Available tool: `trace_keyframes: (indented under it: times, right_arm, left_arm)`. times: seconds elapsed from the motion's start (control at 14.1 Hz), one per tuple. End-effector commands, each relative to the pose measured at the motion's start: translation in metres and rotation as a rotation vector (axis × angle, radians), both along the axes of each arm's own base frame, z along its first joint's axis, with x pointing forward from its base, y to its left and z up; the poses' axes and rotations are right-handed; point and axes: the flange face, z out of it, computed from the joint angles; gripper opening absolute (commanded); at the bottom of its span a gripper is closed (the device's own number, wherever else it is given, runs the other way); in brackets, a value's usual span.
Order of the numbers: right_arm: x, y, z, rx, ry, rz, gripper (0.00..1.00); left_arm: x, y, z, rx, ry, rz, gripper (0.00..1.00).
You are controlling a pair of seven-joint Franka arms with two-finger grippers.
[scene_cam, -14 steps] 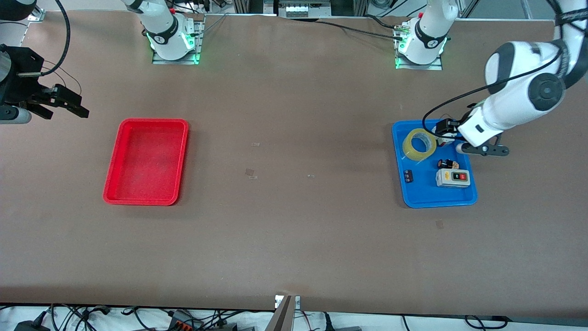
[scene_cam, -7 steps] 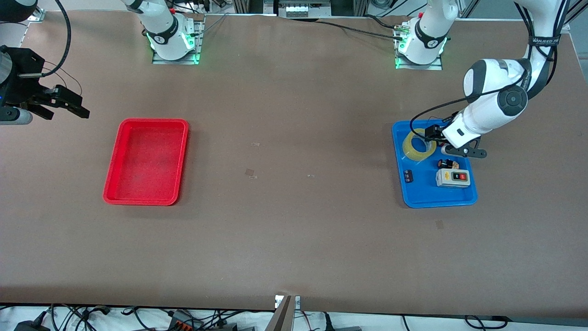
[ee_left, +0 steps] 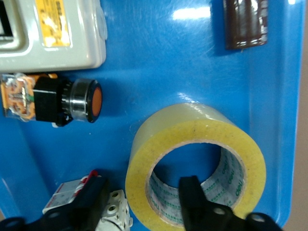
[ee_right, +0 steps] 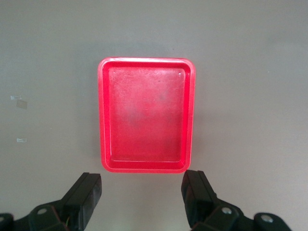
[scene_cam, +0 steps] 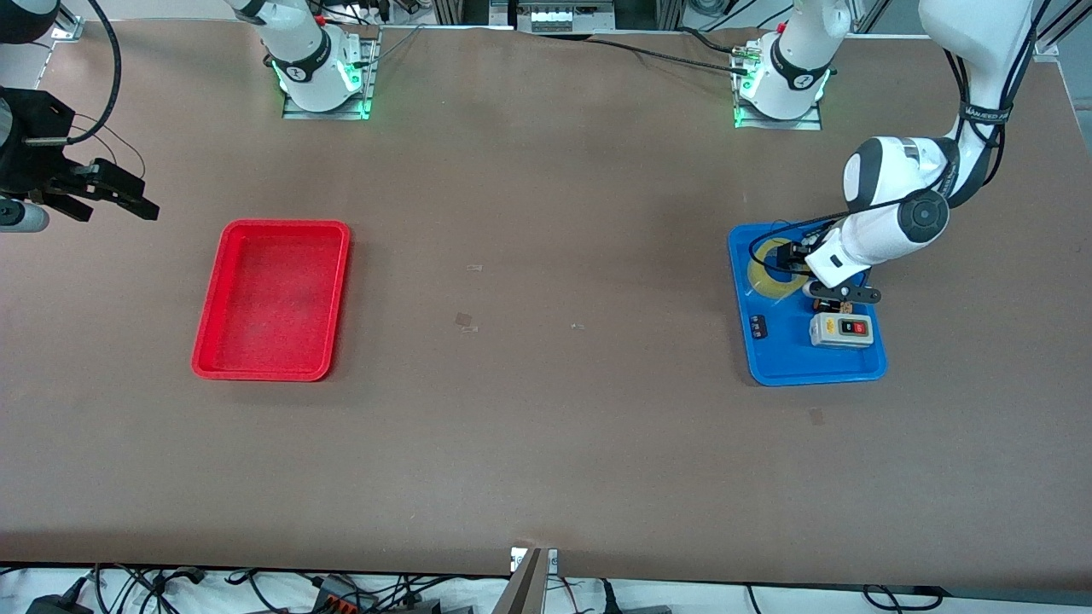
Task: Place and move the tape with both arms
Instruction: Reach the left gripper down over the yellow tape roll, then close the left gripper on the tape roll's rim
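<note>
The tape (ee_left: pixel 195 161) lies flat in the blue tray (scene_cam: pixel 772 362), at the part of the tray farther from the front camera. The blue tray sits on the brown counter (scene_cam: pixel 546 426) toward the left arm's end.

The left pincer (ee_left: pixel 144 202) is down in the blue tray at the tape. One finger (ee_left: pixel 195 202) is inside the hole of the roll. The other finger (ee_left: pixel 89 199) is outside the roll, beside its yellow wall. So the wall of the tape is between the two fingers. The fingers are apart and do not squeeze the tape yet.

Other things lie in the blue tray too. A grey switch box (scene_cam: pixel 841 330) sits nearer to the front camera than the tape. A black button with an orange face (ee_left: pixel 72 101) lies between the box and the tape. A small white part (ee_left: pixel 84 204) lies just beside the tape, under the outer finger. A dark little tube (ee_left: pixel 246 23) lies near one wall of the tray.

The right pincer (ee_right: pixel 142 197) hangs in the air over the counter, at the right arm's end, and it waits. Its fingers are wide apart and hold nothing. A red tray (scene_cam: pixel 271 298) sits on the counter near it. It has nothing in it.
</note>
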Motion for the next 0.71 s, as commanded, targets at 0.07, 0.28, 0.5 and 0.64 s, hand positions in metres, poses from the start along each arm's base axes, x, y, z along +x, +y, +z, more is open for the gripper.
trace_keyframes:
  times: [0.07,0.28,0.5,0.64]
  right_arm:
    - [0.004,0.0,0.004,0.009,-0.015,-0.002,1.0]
    - [0.004,0.001,0.001,0.01,0.001,0.001,1.0]
    - [0.004,0.002,0.001,0.012,0.001,0.0,1.0]
    - [0.004,0.003,0.001,0.012,0.001,0.002,1.0]
  left_arm:
    - [0.005,-0.001,0.002,0.012,0.003,0.009,0.03]
    - [0.02,-0.002,0.023,0.015,0.064,0.004,0.0]
    - [0.058,-0.003,0.083,0.016,0.153,0.008,0.0]
    - [0.076,-0.008,0.12,0.003,0.183,0.04,0.0]
